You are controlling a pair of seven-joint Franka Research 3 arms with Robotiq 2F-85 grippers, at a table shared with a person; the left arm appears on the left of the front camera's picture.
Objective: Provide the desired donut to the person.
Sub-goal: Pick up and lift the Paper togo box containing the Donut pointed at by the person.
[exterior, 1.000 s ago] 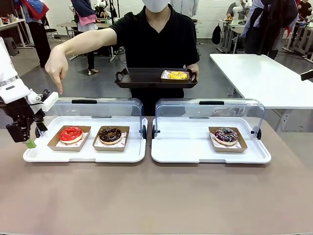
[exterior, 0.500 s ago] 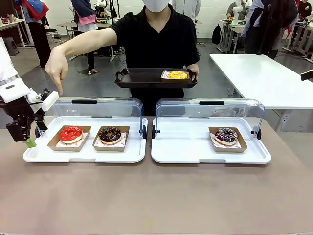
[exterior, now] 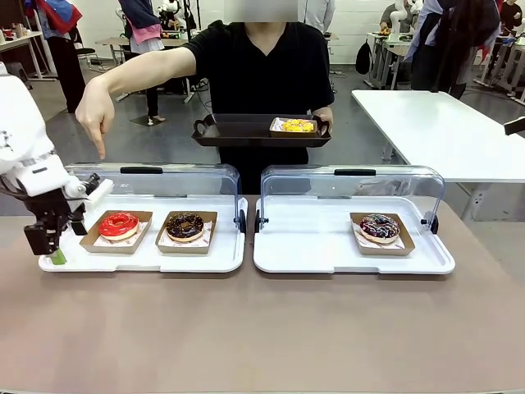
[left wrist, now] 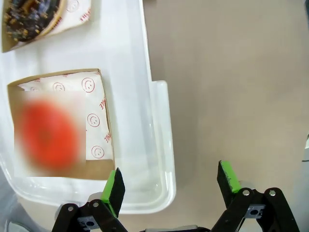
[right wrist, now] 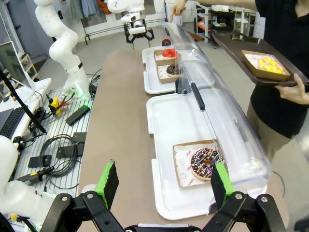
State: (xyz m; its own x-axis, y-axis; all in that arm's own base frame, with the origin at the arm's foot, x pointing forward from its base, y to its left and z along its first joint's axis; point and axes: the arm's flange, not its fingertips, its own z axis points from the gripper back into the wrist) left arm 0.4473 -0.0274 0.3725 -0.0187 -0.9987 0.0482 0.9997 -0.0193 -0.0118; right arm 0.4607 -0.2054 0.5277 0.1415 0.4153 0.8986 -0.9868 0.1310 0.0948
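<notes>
right gripper (right wrist: pixel 163 182): released, over the bench's (exterior: pixel 262 328) right end.
left gripper (left wrist: pixel 171 180): released, jaws astride the white tray's (exterior: pixel 148 258) left rim, near the bench's left edge.
red donut (exterior: pixel 119 223): round, flat, hole up, at that tray's left end.
person's hand (exterior: pixel 94 111): beyond the far edge, forefinger pointing straight down.

Brown table (exterior: pixel 262 328) with two white trays side by side, left tray (exterior: pixel 143 261) and right tray (exterior: pixel 312 246), close but apart. Each has a clear lid tipped up at the far edge: left lid (exterior: pixel 164 182), right lid (exterior: pixel 353 184). White table (exterior: pixel 443 131) stands behind at right. Black cables (right wrist: pixel 60 145) lie on a ribbed metal bench (right wrist: pixel 84 128) beside the brown table.
</notes>
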